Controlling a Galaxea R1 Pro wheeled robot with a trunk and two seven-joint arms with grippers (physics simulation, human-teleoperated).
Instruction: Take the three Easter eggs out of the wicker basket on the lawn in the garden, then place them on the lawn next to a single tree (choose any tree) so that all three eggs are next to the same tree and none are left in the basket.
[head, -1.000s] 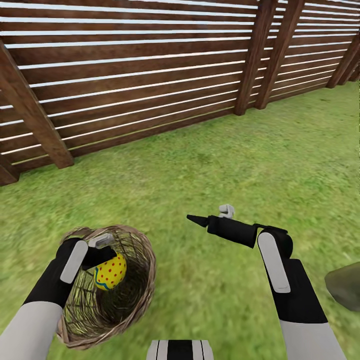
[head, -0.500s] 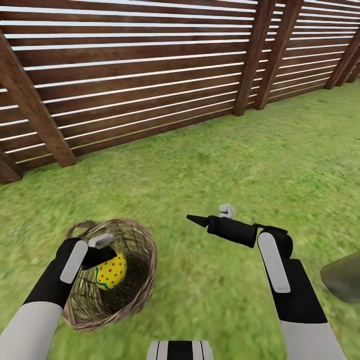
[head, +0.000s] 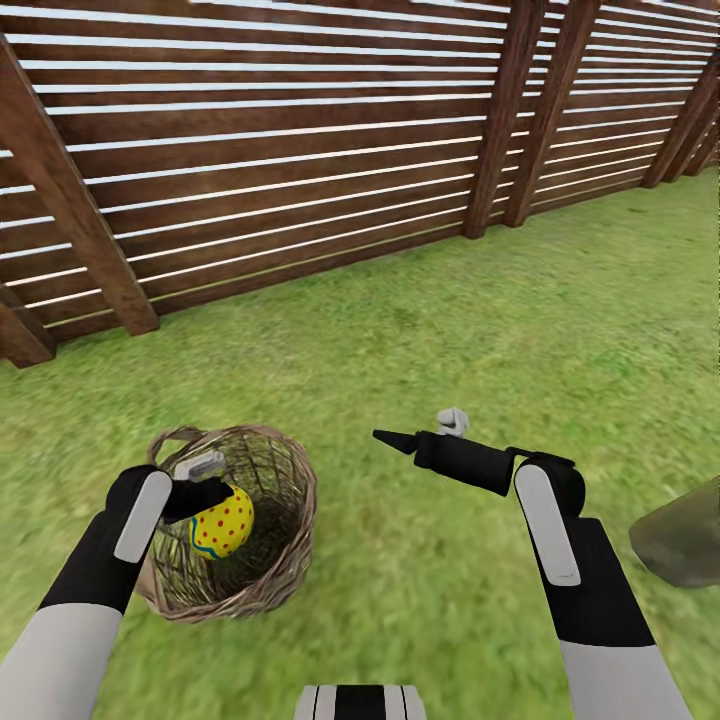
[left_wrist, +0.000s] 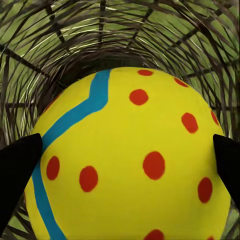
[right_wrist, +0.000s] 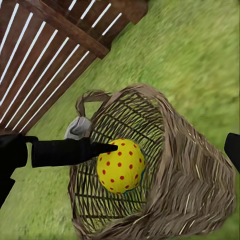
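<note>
My left gripper (head: 213, 492) is shut on a yellow Easter egg (head: 222, 525) with red dots and a blue zigzag band. It holds the egg inside the mouth of the brown wicker basket (head: 296, 500), which rests on the lawn (head: 450, 330). In the left wrist view the egg (left_wrist: 125, 150) sits between black fingertips (left_wrist: 17, 170), with basket weave (left_wrist: 150, 30) behind it. My right gripper (head: 395, 438) hovers over the grass to the basket's right, pointing at it. The right wrist view takes in the basket (right_wrist: 200, 185) and egg (right_wrist: 120, 167), with one fingertip (right_wrist: 233, 149) far out at the frame's edge.
A brown slatted wooden fence (head: 300, 150) with slanted posts bounds the grass a short way behind the basket. A grey-green mass (head: 682, 545) is cut off at the right edge of the head view; I cannot tell what it is. Open grass stretches ahead and to the right.
The whole head view has shifted, so the camera moved. The basket now looks smaller and farther from me. My right arm keeps its pose; the left has shifted slightly, and its gripper still holds the egg.
</note>
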